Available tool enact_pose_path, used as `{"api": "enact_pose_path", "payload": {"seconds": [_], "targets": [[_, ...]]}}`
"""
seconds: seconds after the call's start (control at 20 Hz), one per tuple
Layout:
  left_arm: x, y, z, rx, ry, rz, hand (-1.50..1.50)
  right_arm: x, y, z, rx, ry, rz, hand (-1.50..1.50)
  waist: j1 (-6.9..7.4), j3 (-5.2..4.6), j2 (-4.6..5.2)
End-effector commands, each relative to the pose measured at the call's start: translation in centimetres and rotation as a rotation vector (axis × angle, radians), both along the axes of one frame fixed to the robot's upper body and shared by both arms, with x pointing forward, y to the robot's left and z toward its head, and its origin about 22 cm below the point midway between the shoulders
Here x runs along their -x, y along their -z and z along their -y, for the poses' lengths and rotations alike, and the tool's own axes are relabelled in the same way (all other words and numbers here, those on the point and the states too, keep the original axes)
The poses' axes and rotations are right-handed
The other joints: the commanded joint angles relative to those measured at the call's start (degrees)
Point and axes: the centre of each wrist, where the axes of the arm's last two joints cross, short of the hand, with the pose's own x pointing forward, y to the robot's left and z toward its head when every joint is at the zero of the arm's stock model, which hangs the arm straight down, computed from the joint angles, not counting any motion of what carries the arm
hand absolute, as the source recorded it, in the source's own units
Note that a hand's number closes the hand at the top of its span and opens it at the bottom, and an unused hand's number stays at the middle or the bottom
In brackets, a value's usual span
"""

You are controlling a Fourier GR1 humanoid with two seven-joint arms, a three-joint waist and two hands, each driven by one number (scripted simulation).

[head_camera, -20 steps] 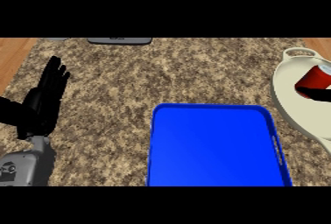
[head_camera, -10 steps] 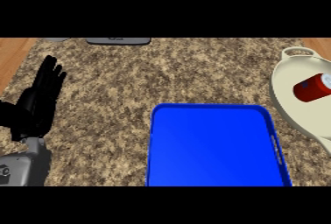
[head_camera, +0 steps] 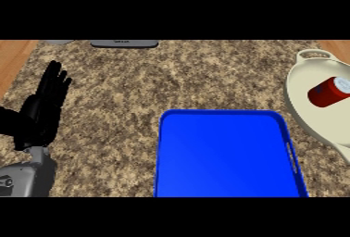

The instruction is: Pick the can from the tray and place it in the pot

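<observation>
Left hand [head_camera: 42, 109] is the only hand I can see from the head view; it sits at the left side of the counter [head_camera: 137, 78], black, with its fingers [head_camera: 54, 81] straight and pointing up toward the far edge, holding nothing. Its thumb juts out toward the left border of the view. Below it, the grey forearm [head_camera: 31, 176] rises from the lower left corner, tilted slightly so the hand leans toward the right. I see the hand resting open over the speckled granite surface, well apart from everything else.

Near the middle and lower right lies the blue tray [head_camera: 226, 155], a rectangle with rounded corners and a raised rim. I find nothing lying on it. At the right edge sits the cream pot [head_camera: 301, 99], partly cut off by the view, with a handle loop at its top. Inside the pot lies the red can [head_camera: 329, 91], tipped on its side with its pale end pointing up and right.

At the far edge of the counter I can make out a dark flat object [head_camera: 124, 43], only partly visible
</observation>
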Motion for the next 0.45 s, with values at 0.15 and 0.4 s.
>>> {"api": "enact_pose_path", "payload": {"seconds": [0.15, 0.4], "targets": [[-0.2, -0.1, -0.6, -0.019, 0.001, -0.005, 0.00, 2.7, -0.6, 1.8, 0.024, -0.015, -0.007, -1.50, 0.32, 0.07, 0.06], [-0.3, -1.6, -1.6, -0.002, 0.003, 0.011, 0.00, 4.2, -0.9, 2.7, 0.022, -0.030, -0.007, -1.50, 0.37, 0.12, 0.04]]}}
